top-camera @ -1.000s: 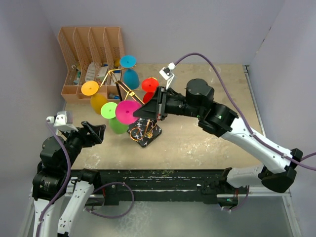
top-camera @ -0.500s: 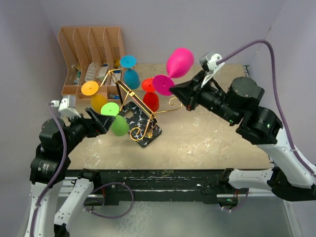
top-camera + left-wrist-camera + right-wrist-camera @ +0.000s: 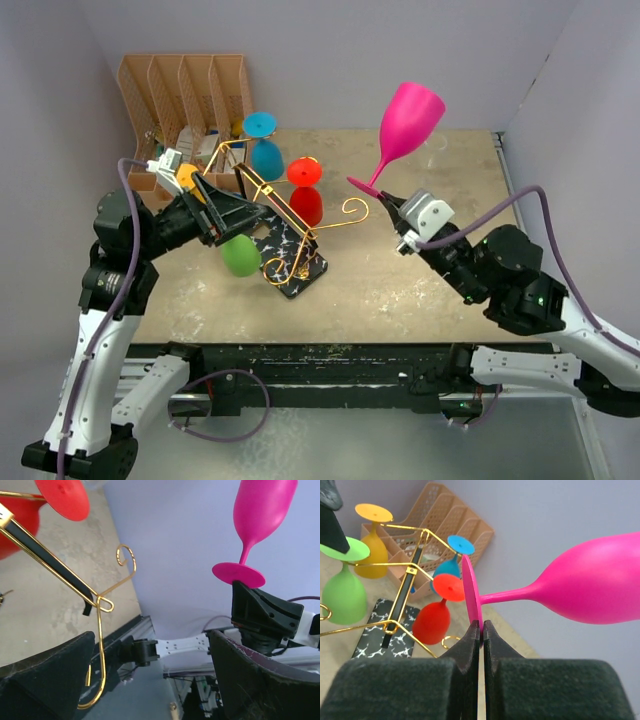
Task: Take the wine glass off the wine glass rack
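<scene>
The pink wine glass (image 3: 408,112) is upright in the air to the right of the rack, clear of it. My right gripper (image 3: 383,200) is shut on the rim of its foot (image 3: 471,592). The glass also shows in the left wrist view (image 3: 262,510). The wine glass rack (image 3: 296,264) is gold wire on a black marble-look base (image 3: 375,632). Green (image 3: 240,256), red (image 3: 306,204), teal (image 3: 265,157) and orange (image 3: 372,555) glasses hang on it. My left gripper (image 3: 238,212) is open and empty at the rack's left side above the green glass; a gold hook (image 3: 101,645) stands by its left finger.
An orange-brown slotted file organiser (image 3: 185,100) stands at the back left, close behind the rack. Grey walls close in the left, back and right. A black rail (image 3: 330,358) runs along the table's near edge.
My right gripper has carried the pink glass off the rack, to the right and up, and turned it upright. My left arm has reached in to the rack by the green glass.
</scene>
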You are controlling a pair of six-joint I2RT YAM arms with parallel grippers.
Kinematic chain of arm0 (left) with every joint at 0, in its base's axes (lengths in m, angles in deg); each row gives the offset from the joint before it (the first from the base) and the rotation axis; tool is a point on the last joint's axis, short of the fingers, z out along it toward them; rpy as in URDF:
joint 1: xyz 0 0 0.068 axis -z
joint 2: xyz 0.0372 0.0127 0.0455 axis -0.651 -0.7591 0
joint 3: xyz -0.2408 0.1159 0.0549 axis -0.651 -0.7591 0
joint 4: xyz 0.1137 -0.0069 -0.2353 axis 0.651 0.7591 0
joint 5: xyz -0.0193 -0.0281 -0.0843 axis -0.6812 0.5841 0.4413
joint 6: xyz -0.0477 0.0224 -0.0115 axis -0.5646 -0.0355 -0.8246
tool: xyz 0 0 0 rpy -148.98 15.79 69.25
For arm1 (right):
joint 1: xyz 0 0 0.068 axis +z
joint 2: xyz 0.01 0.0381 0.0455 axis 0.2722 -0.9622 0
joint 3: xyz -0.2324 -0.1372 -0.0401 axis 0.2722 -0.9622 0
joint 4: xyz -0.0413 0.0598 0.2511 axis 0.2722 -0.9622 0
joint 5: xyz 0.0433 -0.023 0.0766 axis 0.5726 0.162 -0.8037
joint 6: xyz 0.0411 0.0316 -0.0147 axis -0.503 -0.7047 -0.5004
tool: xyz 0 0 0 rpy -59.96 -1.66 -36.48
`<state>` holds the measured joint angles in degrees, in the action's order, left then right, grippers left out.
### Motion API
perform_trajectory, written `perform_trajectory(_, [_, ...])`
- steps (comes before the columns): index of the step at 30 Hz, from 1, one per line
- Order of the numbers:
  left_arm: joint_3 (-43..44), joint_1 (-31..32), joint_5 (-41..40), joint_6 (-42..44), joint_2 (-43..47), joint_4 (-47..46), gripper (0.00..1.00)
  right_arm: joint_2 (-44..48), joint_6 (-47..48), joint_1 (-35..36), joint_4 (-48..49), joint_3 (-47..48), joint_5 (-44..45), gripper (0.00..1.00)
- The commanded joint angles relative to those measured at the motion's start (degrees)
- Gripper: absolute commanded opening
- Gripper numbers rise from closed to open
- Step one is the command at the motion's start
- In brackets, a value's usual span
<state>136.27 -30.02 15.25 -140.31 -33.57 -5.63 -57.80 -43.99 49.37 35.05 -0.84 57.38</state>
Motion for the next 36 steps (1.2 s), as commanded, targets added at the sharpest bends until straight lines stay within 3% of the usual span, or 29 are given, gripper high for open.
perform_trajectory(1, [-4.0, 0.2, 9.8, -13.4, -0.1, -15.0, 1.0, -1.4, 14.9, 6.2, 11.7, -1.1, 5.8, 0.0])
perform_trajectory(6, [-4.5, 0.2, 10.2, -15.4, -0.4, -16.3, 0.96, -6.0, 33.6, 16.4, 24.9, -7.6, 14.6, 0.0])
perform_trajectory(11, [-4.2, 0.2, 10.6, -16.7, -0.2, -16.5, 0.89, -10.3, 44.7, 21.5, 34.9, -12.1, 17.0, 0.0])
perform_trajectory(18, [-5.7, 0.2, 11.9, -18.8, 0.0, -17.2, 0.77, -13.0, 50.1, 23.7, 42.9, -15.3, 17.2, 0.0])
perform_trajectory(25, [-7.9, 0.2, 13.1, -21.7, 1.9, -17.5, 0.76, -15.1, 58.4, 24.4, 55.2, -20.6, 17.6, 0.0])
perform_trajectory(31, [-12.9, 0.2, 14.2, -33.3, 4.5, -26.0, 0.71, -16.9, 61.8, 24.9, 60.2, -21.9, 17.6, 0.0])
perform_trajectory(36, [-12.7, 0.2, 14.5, -34.9, 5.2, -25.3, 0.65, -18.1, 63.6, 25.4, 63.2, -22.3, 17.5, 0.0])
